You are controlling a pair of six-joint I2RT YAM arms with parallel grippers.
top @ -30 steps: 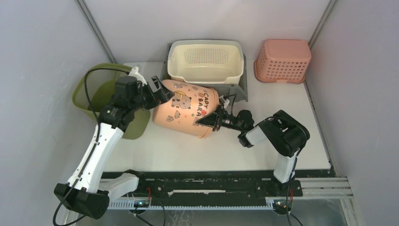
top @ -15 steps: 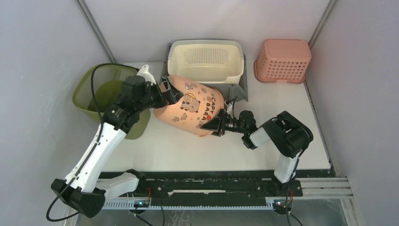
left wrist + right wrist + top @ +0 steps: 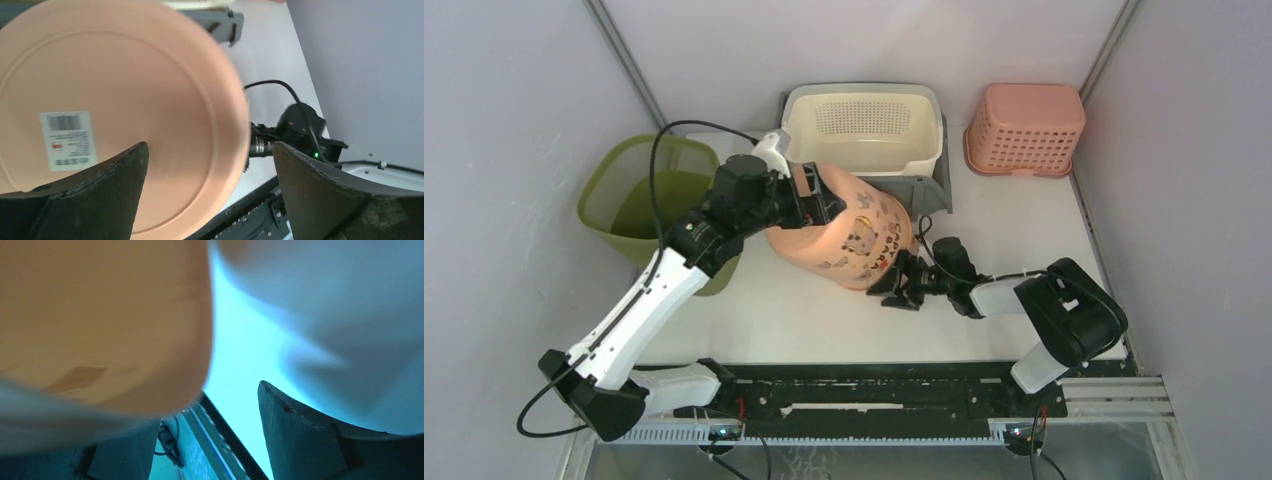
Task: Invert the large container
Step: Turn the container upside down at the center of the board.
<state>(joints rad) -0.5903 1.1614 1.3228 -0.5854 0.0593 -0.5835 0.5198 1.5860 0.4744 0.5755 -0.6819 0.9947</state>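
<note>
Your large peach plastic container with capybara prints (image 3: 864, 235) lies tilted at the middle of the white table (image 3: 1044, 220), just near of the cream litter tray (image 3: 864, 125). Its flat base, with a white barcode label (image 3: 67, 137), is turned to the far left. Your left gripper (image 3: 816, 200) sits at that base with jaws spread wide, while your right gripper (image 3: 894, 288), low at the container's near-right side, also has its jaws apart, clamping nothing.

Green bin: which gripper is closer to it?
Left. The left gripper is right of the green bin, against the container; the right gripper lies beyond it.
</note>
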